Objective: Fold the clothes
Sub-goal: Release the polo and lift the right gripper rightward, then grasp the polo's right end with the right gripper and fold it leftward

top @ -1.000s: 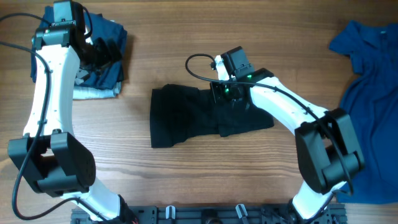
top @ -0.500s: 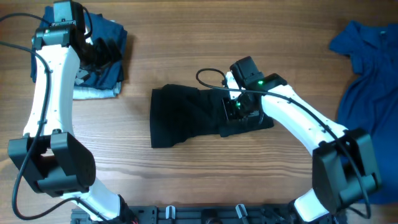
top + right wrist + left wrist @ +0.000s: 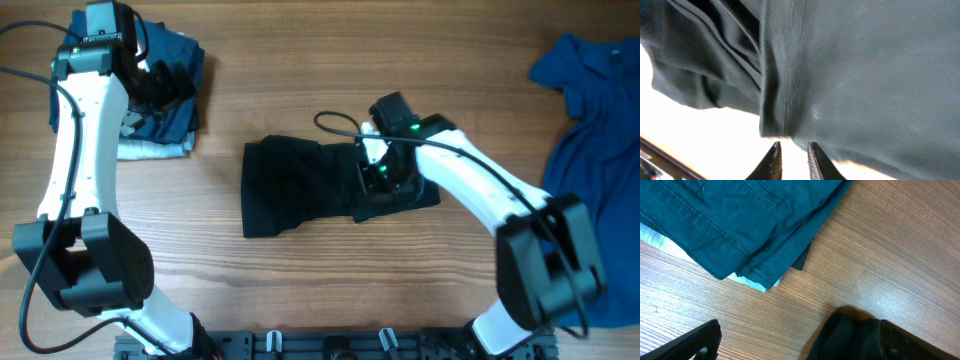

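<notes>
A black garment (image 3: 300, 190) is lying crumpled on the wooden tabletop (image 3: 300, 60), roughly folded, with its wider part spreading toward the left and its narrower end trailing off to the right. The right gripper (image 3: 384, 172) is hovering low over that narrower right end. Its arm is reaching in from the near right side of the black garment.

In the right wrist view the two fingertips (image 3: 775, 154) are standing almost together with only a thin slit between them. They are sitting right at a stitched hem of the dark cloth, so the jaws are drawn nearly closed. Whether any cloth is being pinched between them is not showing.

Well to the upper left of the black garment, the left gripper (image 3: 172, 82) is hanging over a stack of folded dark blue clothes (image 3: 165, 115). A pale blue piece (image 3: 655, 239) is peeking out from beneath the stack. In the left wrist view the jaws are standing wide apart with bare wood between them, holding nothing.

Far to the right of the black garment, a blue shirt (image 3: 590, 120) is lying spread loosely and unfolded, running off the edge of the overhead view.
</notes>
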You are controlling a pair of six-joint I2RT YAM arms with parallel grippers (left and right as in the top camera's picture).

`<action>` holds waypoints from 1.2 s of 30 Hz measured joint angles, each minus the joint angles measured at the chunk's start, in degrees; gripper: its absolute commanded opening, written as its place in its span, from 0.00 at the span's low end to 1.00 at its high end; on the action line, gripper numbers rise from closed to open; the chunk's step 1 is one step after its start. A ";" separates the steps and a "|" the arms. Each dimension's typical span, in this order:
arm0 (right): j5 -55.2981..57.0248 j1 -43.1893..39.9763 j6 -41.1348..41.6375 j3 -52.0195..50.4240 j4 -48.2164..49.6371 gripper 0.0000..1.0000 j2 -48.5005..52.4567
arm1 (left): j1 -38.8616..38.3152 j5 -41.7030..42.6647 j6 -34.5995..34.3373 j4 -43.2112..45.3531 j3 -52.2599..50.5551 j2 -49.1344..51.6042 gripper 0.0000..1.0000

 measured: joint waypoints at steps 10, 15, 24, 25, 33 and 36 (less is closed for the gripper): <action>7.80 -24.09 -9.46 4.22 -4.37 0.57 -9.73 | 0.02 0.00 0.00 0.00 0.00 0.00 1.00; 6.93 -26.93 -11.50 4.17 -0.07 0.57 -0.96 | 0.00 0.00 0.00 0.00 0.00 0.00 1.00; -2.21 -26.95 -15.10 4.13 2.43 0.50 11.87 | 0.00 0.00 0.00 0.00 0.00 0.00 1.00; -2.64 -26.84 -15.10 4.13 2.40 0.50 11.87 | 0.00 0.00 0.00 0.00 0.00 0.00 1.00; -4.79 -26.73 -15.19 2.21 4.17 0.15 11.63 | 0.00 0.00 0.00 0.00 0.00 0.00 1.00; -5.31 -26.75 -15.74 0.87 4.87 0.04 11.65 | 0.00 0.00 0.00 0.00 0.00 0.00 1.00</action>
